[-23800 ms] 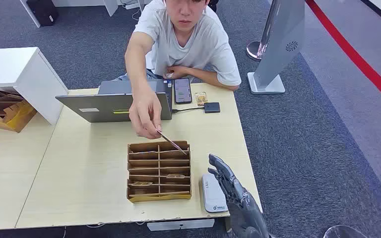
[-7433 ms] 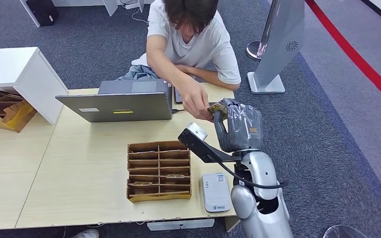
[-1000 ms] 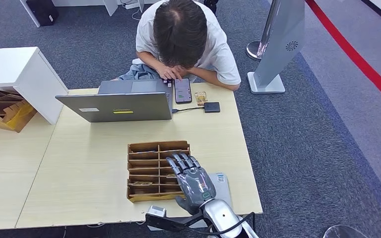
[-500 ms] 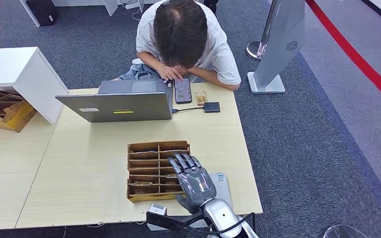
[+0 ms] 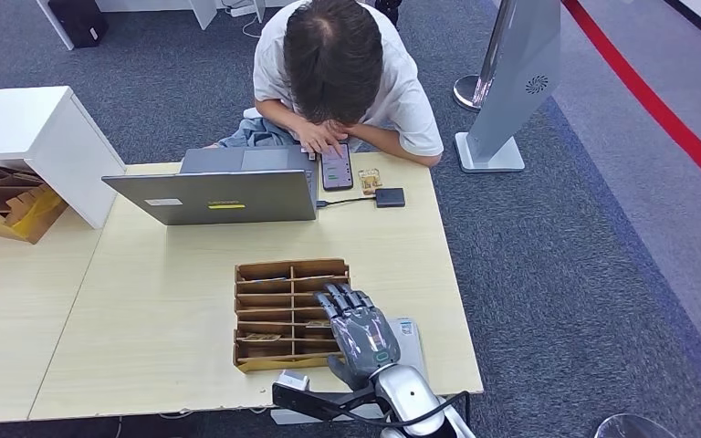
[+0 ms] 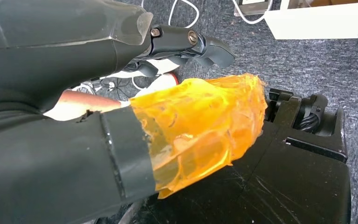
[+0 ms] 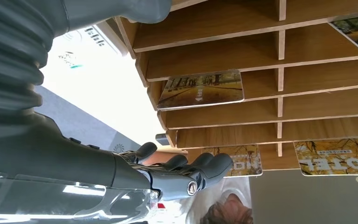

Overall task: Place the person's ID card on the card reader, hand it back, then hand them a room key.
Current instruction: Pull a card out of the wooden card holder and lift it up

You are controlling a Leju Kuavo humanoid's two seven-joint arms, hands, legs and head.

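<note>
My right hand (image 5: 359,332) hovers flat over the right side of the wooden slotted rack (image 5: 274,315), fingers stretched out and holding nothing. In the right wrist view its fingers (image 7: 193,171) hang just above the rack (image 7: 261,51), where a key card (image 7: 200,88) lies in a slot and two more key cards (image 7: 338,156) sit further along. The white card reader (image 5: 412,334) lies beside the rack, partly under my wrist. The ID card (image 5: 370,180) lies at the far table edge by the person's phone (image 5: 336,167). My left hand (image 6: 191,39) hangs at my side, holding nothing.
A person (image 5: 338,64) leans over the far edge of the table, one hand on the phone. An open laptop (image 5: 214,192) stands behind the rack, with a small black box (image 5: 390,197) to its right. A white cabinet (image 5: 27,137) is at far left.
My right hand has drifted slightly right and back towards me over the rack. The person's hand has moved onto the phone screen.
</note>
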